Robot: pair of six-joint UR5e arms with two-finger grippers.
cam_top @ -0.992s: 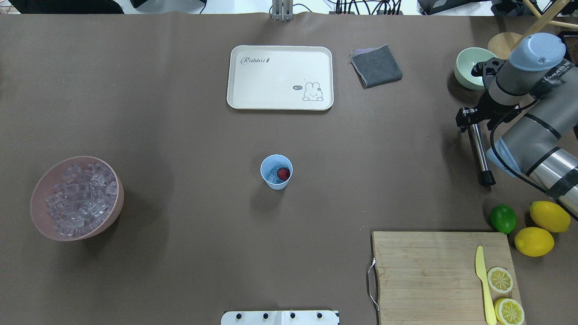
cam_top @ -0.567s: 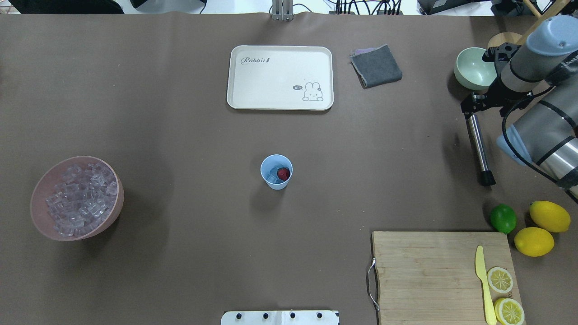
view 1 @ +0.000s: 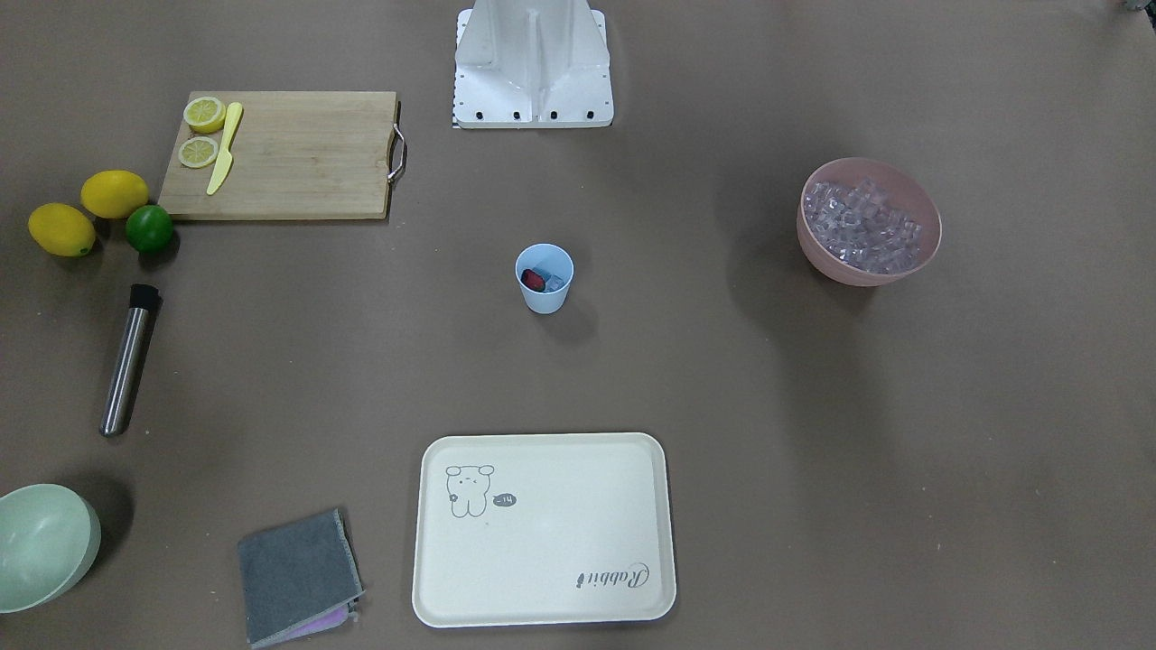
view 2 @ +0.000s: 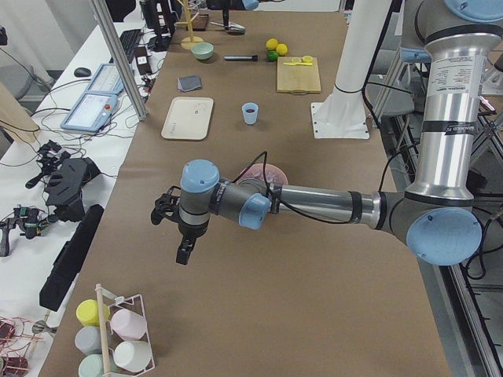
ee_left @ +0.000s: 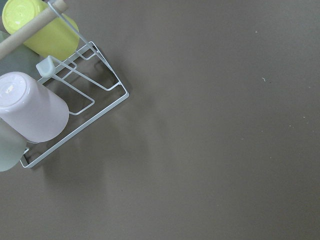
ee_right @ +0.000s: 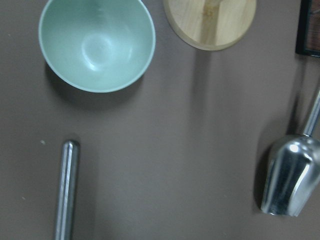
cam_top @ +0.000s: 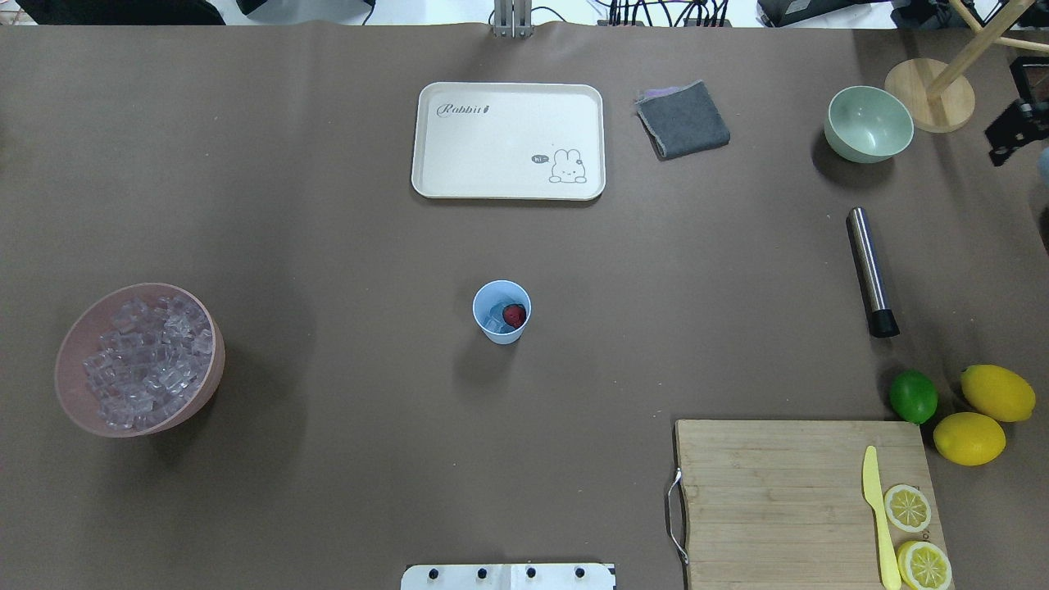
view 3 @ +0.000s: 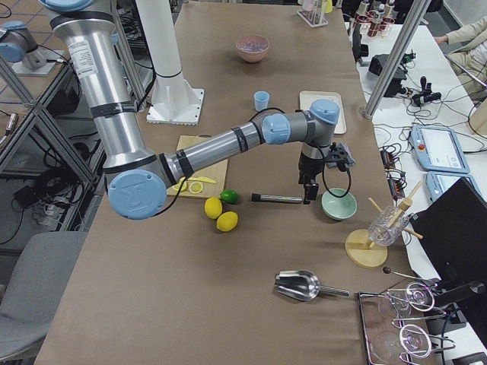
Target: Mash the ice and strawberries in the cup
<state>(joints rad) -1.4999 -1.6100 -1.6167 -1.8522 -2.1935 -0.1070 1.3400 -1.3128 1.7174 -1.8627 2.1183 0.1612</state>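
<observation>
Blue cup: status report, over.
Left gripper, right gripper away, jaws unreadable. Small light-blue plastic cup upright, red strawberry and clear ice cubes inside. Steel rod lies ungripped.

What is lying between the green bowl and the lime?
A shiny metal stick with a black end lies flat on the table between the pale green bowl and the lime. It touches neither. The overhead view shows this best.

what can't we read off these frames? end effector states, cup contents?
Left end effector: only in the exterior left view, small; open or shut cannot be told there. Its wrist view shows no fingers.
Right end effector: cut off by the overhead view's right edge, small in the exterior right view; state unclear there.
Ice in the cup: cube count too small, partly hidden by the wall and the strawberry.
</observation>
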